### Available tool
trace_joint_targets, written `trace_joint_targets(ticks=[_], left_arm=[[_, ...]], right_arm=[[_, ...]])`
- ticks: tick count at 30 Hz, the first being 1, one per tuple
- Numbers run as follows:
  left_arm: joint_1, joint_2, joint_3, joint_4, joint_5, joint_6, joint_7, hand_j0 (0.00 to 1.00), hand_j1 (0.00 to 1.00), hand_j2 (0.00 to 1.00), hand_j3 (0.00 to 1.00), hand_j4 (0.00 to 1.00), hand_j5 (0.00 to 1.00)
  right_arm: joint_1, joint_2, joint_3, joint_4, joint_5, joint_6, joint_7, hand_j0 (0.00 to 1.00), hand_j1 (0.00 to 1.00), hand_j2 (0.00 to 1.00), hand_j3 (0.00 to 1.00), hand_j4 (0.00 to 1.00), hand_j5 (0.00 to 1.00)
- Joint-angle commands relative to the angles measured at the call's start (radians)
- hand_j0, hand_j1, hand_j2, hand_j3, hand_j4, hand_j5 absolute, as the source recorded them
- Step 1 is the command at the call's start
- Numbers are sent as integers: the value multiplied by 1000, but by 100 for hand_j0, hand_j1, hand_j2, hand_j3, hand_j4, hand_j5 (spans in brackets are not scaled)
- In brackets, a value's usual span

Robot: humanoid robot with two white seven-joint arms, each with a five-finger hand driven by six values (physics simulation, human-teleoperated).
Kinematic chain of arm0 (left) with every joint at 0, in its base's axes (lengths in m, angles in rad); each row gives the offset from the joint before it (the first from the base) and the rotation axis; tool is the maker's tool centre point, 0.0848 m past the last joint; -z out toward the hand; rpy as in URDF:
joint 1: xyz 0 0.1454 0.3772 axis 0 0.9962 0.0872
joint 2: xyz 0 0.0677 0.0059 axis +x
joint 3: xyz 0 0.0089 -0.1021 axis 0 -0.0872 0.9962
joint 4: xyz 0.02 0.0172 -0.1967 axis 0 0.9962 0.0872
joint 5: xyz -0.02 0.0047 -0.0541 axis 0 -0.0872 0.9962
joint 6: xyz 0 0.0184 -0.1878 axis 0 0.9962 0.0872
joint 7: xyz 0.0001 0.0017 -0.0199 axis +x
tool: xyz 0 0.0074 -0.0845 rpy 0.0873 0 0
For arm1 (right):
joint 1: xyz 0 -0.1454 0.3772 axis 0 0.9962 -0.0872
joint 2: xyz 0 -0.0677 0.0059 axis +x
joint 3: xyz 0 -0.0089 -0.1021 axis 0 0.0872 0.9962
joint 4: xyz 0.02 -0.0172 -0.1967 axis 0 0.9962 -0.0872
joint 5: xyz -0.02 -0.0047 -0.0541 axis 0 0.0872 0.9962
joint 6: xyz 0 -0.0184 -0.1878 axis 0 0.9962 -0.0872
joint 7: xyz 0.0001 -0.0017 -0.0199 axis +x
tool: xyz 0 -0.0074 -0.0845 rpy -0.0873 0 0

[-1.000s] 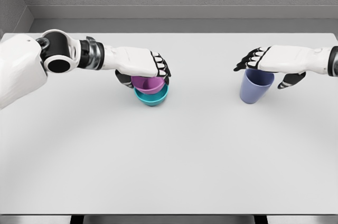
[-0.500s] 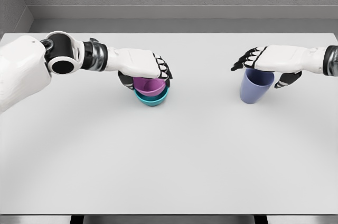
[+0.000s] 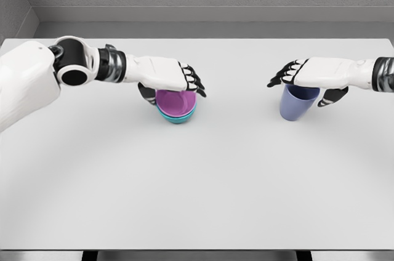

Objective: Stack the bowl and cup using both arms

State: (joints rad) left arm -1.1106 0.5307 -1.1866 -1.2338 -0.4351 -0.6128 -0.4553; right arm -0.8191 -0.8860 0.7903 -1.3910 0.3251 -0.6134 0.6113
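Left of the frame's centre, the purple bowl (image 3: 175,102) sits nested inside the teal bowl (image 3: 178,116) on the white table (image 3: 203,181). The left hand (image 3: 166,76) lies over its rim, fingers loosely spread rather than gripping. At the right, the right hand (image 3: 311,75) hovers over the blue cup (image 3: 297,102), fingers extended, thumb beside it, not closed on it

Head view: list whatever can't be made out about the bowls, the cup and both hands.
- Pink bowl: far rim covered by the left hand.
- Teal bowl: only a lower sliver shows; the pink bowl nested in it hides the rest.
- Blue cup: the right hand covers its rim; contact can't be judged.
- Right arm: cut off by the picture's right edge.
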Motion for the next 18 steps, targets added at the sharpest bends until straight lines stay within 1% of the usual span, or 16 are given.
trace_joint_targets(ticks=[1, 3, 5, 6, 7, 14, 18], left_arm=[[-5, 12, 1, -6, 33, 2, 3, 100, 100, 100, 100, 100, 100], [-40, 72, 1, -44, 85, 2, 3, 100, 100, 100, 100, 100, 100], [-84, 190, 2, -108, 153, 2, 3, 100, 100, 100, 100, 100, 100], [-95, 242, 5, -134, 179, 2, 3, 100, 100, 100, 100, 100, 100], [-98, 270, 8, -141, 193, 2, 3, 100, 100, 100, 100, 100, 100], [-98, 272, 10, -139, 193, 2, 3, 100, 100, 100, 100, 100, 100], [-97, 272, 12, -136, 193, 2, 3, 100, 100, 100, 100, 100, 100]], right_arm=[[0, 4, 0, 6, -4, 3, 0, 100, 100, 100, 100, 100, 100], [0, 4, 1, 7, -4, 3, 0, 100, 100, 100, 100, 100, 100], [0, 4, 0, 10, -4, 3, 0, 100, 100, 100, 100, 100, 100], [0, 5, 0, 12, -4, 3, 0, 100, 100, 100, 100, 100, 100], [0, 5, 3, 13, -4, 3, 0, 100, 100, 100, 100, 100, 100], [0, 15, 9, 23, 3, 3, 0, 100, 100, 100, 100, 100, 100], [-8, 22, 9, 50, 3, 3, 0, 100, 100, 100, 100, 100, 100]])
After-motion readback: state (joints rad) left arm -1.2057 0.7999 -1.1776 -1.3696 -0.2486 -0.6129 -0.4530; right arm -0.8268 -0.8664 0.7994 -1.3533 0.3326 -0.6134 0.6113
